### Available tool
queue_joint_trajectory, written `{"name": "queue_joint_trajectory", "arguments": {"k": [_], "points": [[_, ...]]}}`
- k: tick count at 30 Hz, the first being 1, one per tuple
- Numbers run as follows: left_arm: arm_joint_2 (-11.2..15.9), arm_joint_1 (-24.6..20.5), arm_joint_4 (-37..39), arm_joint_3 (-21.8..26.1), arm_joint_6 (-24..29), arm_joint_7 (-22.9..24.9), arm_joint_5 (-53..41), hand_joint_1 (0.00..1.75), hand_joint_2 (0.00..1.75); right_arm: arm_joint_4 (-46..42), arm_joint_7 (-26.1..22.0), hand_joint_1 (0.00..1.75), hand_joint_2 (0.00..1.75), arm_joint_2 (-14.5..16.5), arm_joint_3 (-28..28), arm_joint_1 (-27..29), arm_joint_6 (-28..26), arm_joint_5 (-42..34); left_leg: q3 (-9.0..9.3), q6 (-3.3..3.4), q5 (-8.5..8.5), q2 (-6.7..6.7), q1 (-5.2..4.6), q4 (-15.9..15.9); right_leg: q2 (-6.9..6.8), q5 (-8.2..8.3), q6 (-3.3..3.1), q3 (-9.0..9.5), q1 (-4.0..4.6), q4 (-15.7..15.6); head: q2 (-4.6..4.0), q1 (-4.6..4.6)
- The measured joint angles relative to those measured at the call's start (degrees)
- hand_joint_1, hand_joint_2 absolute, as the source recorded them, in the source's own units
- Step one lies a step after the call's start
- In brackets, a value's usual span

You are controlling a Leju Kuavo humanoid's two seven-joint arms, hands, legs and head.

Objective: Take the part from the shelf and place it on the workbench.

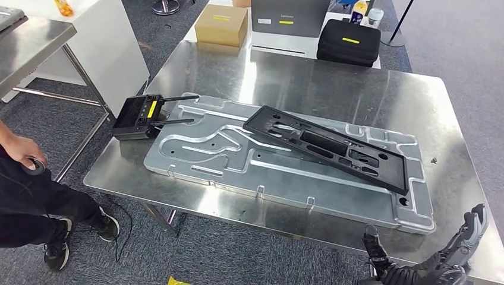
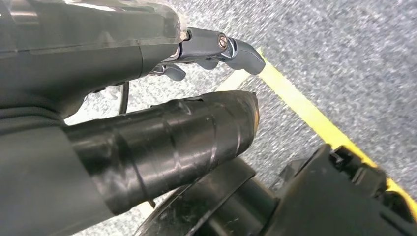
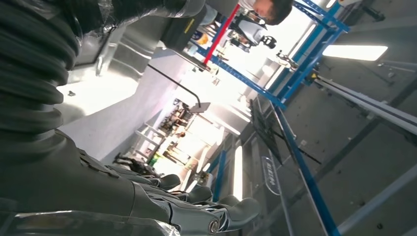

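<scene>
Part is down: black part (image 1: 330,144) lies flat on the silver plate (image 1: 238,155) on the workbench (image 1: 333,83), running diagonally from table centre toward 4 o'clock. Looks placed, nothing holding it.

My right hand (image 1: 443,252) sits at 5 o'clock of the part, just off the near table edge, palm up, fingers spread wide, empty. My left hand (image 2: 147,83) hangs low over grey floor with a yellow line (image 2: 305,110); fingers apart, nothing in them.

Other stuff: remote controller (image 1: 139,117) at 9 o'clock of the plate, antennas touching or overlapping its edge, can't tell which. Cardboard box (image 1: 221,24) and black case (image 1: 349,41) at 12 o'clock, well apart. A person (image 1: 35,190) stands at 8 o'clock, off the table, hand on something small.

Risks, my read:
- Right hand is close to the plate's near corner. Lifting or swinging the arm inward could clip the plate and shift it with the part on top.
- Part's 4 o'clock end lies near the plate's edge; a knock could slide it off the plate.
- Person within reach of a left arm swing; retract slowly.
</scene>
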Motion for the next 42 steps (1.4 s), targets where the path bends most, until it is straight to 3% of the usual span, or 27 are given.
{"name": "queue_joint_trajectory", "arguments": {"k": [1,4,6,9,11,13,14,15,16,18,20,24,25,27,29,30,31,32,34,36,39,40,42], "points": [[0.0,0.0,0.0,0.0,0.0,0.1,0.0,0.00,0.00,0.1,0.0,0.00,1.75,0.0,0.0,0.0,0.0,-0.2,-0.29,-0.03,0.11,0.01,-0.05,0.2,0.00,1.09,-0.10,1.30,0.02,-1.3,0.00,0.00],[0.0,0.0,0.0,0.2,0.0,0.5,0.0,0.00,0.00,0.2,0.0,0.00,1.75,0.0,0.0,0.0,0.0,-0.8,-0.83,-0.28,0.25,-0.03,-0.18,0.8,0.00,4.98,-0.91,8.19,0.32,-12.3,0.00,-0.01],[0.0,-0.1,0.0,0.4,0.0,0.8,0.0,0.00,0.00,0.2,0.0,0.00,1.75,0.0,0.0,0.0,0.0,-1.0,-1.07,-0.82,0.52,-0.03,-0.28,1.0,-0.01,5.31,-1.40,9.90,0.65,-15.8,0.00,-0.01],[0.1,-0.2,0.0,0.7,0.0,0.9,0.0,0.00,0.00,0.3,0.0,0.00,1.75,0.0,0.0,0.0,0.0,-1.2,-1.39,-1.85,0.42,-0.07,-0.32,1.3,-0.11,6.13,-2.14,9.60,0.37,-16.6,0.00,-0.01],[0.1,-0.2,0.0,0.9,0.0,0.9,0.0,0.00,0.00,0.4,0.0,0.00,1.75,0.0,-0.1,0.1,0.0,-1.5,-2.74,-2.50,-2.63,-0.16,-0.19,4.7,-0.27,6.92,-2.76,9.13,-0.04,-17.1,0.00,-0.13],[0.1,-0.1,0.0,0.9,0.0,0.9,0.0,0.00,0.00,0.5,-0.1,0.00,1.75,0.0,-0.3,0.3,0.0,-1.9,-5.12,-3.11,-7.13,-0.19,0.19,11.4,-0.37,7.49,-3.00,8.30,0.02,-17.0,0.00,-0.25],[0.1,-0.1,0.0,0.9,0.0,0.9,0.0,0.00,0.00,0.5,-0.1,0.00,1.75,0.0,-0.4,0.4,0.0,-2.1,-5.90,-3.38,-8.45,-0.18,0.39,14.2,-0.42,7.74,-2.96,7.88,0.04,-17.0,0.00,-0.26],[0.1,0.0,0.0,0.9,0.0,0.8,0.0,0.00,0.00,0.5,-0.1,0.00,1.75,0.0,-0.6,0.6,0.0,-2.2,-5.91,-3.60,-8.66,-0.16,0.56,15.4,-0.46,7.96,-2.88,7.48,0.03,-16.8,0.00,-0.26],[0.1,0.0,0.0,0.9,0.0,0.8,0.1,0.00,0.00,0.6,-0.1,0.00,1.75,0.0,-0.8,0.7,0.0,-2.3,-4.82,-3.76,-7.69,-0.15,0.73,14.3,-0.48,8.13,-2.76,7.09,-0.03,-16.6,0.00,-0.26],[0.1,-0.1,0.0,0.9,0.0,0.6,0.1,0.00,0.00,0.6,-0.1,0.00,1.75,0.0,-1.2,0.8,0.0,-2.4,-0.35,-3.90,-4.64,-0.16,1.04,7.2,-0.47,8.38,-2.44,6.37,-0.19,-16.0,0.00,-0.26],[0.1,-0.1,0.0,1.0,0.0,0.2,0.1,0.00,0.00,0.6,-0.1,0.00,1.75,0.0,-1.5,0.9,0.0,-2.5,2.94,-3.53,-2.95,-0.33,0.87,1.4,-0.39,8.66,-1.89,5.80,-0.18,-15.5,0.00,-0.25],[0.1,-0.1,0.0,1.0,0.0,-0.2,0.0,0.00,0.00,0.6,-0.1,0.00,1.75,0.0,-2.2,1.2,0.0,-2.5,2.39,-1.84,-2.23,-0.40,0.62,0.1,-0.24,9.09,-0.29,5.20,-0.15,-15.2,0.00,-0.20],[0.1,-0.1,0.0,1.0,0.0,-0.2,0.0,0.00,0.00,0.6,-0.1,0.00,1.75,0.0,-2.4,1.3,0.0,-2.5,2.09,-1.27,-1.82,-0.31,0.67,-0.1,-0.20,8.02,0.00,4.78,-0.25,-14.3,0.00,-0.19],[0.1,-0.1,0.0,1.0,0.0,-0.2,0.0,0.00,0.00,0.6,-0.1,0.00,1.75,0.0,-2.7,1.4,0.0,-2.5,1.25,-0.38,-1.03,-0.06,0.65,-0.2,-0.13,3.50,0.37,2.84,-0.39,-9.0,0.00,-0.18],[0.1,-0.1,0.0,1.0,0.0,-0.1,0.0,0.00,0.00,0.6,-0.1,0.00,1.75,0.0,-2.9,1.5,0.0,-2.5,0.31,-0.06,-0.35,0.08,0.44,-0.1,-0.12,-0.70,0.60,0.60,-0.38,-1.8,0.00,-0.19],[0.1,-0.1,0.0,1.0,0.0,0.0,0.0,0.00,0.00,0.7,-0.1,0.00,1.75,0.0,-3.0,1.6,0.0,-2.5,-0.13,-0.05,-0.02,0.13,0.32,0.0,-0.12,-1.19,0.61,0.46,-0.38,-0.1,0.00,-0.20],[0.1,0.0,0.0,1.0,0.0,0.2,0.0,0.00,0.00,0.8,-0.1,0.00,1.75,0.0,-3.2,1.7,0.0,-2.5,-0.53,-0.08,0.26,0.14,0.22,0.1,-0.12,-0.50,0.51,1.41,-0.36,-0.5,0.00,-0.20],[0.1,0.0,0.0,1.0,0.0,0.4,0.1,0.00,0.00,0.8,0.0,0.00,1.75,0.0,-3.3,1.8,0.0,-2.6,-0.87,-0.13,0.47,0.14,0.13,0.2,-0.11,1.01,0.29,3.44,-0.31,-3.1,0.00,-0.20],[0.0,0.0,0.0,1.0,0.0,0.7,0.1,0.00,0.00,0.9,0.0,0.00,1.75,0.0,-3.5,1.8,0.0,-2.6,-1.39,-0.36,0.75,0.12,-0.04,0.6,-0.10,3.77,-0.49,8.74,0.02,-11.3,0.00,-0.20],[-0.1,-0.1,0.0,1.0,0.1,0.9,0.1,0.00,0.00,0.9,0.0,0.00,1.75,0.0,-3.6,1.9,0.0,-2.7,-1.73,-0.92,1.12,0.12,-0.12,0.9,-0.10,4.58,-1.07,11.38,0.45,-16.2,0.00,-0.20],[-0.2,-0.2,0.0,1.0,0.1,1.0,0.1,0.00,0.00,0.9,0.0,0.00,1.75,0.0,-4.1,2.0,0.0,-3.1,-2.05,-2.05,1.57,0.06,-0.08,1.0,-0.20,5.21,-1.73,11.06,0.43,-17.2,0.00,-0.19],[-0.2,-0.2,0.0,1.0,0.1,1.1,0.1,0.00,0.00,1.0,0.0,0.00,1.75,0.0,-4.3,2.0,0.0,-3.2,-2.41,-2.39,0.78,0.02,-0.04,1.7,-0.27,5.65,-2.11,10.82,0.27,-17.5,0.00,-0.24],[-0.2,-0.1,0.0,1.1,0.1,1.2,0.1,0.00,0.00,1.1,0.1,0.00,1.75,0.1,-4.4,2.1,0.0,-3.4,-4.22,-2.95,-3.20,-0.07,0.20,6.3,-0.46,6.55,-2.78,10.04,0.02,-17.8,0.00,-0.38]]}}
